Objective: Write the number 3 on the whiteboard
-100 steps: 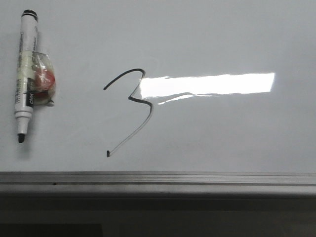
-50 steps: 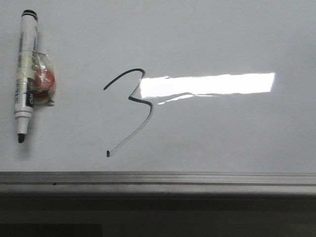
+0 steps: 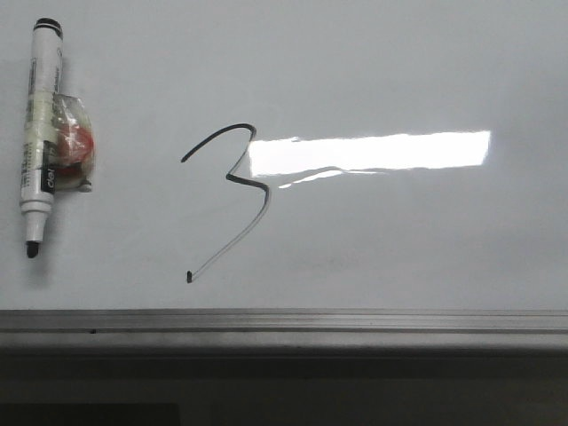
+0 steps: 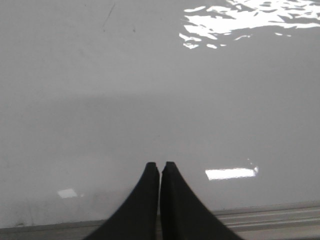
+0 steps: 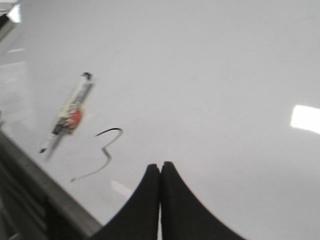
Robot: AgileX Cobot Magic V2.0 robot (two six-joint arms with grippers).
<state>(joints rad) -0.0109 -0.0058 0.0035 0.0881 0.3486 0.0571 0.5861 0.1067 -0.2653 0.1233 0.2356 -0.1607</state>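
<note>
The number 3 sits finished on the whiteboard, its tail slanting toward the near rail, the marker lying apart to its left, while the right hand and left hand both hover closed and empty.
</note>
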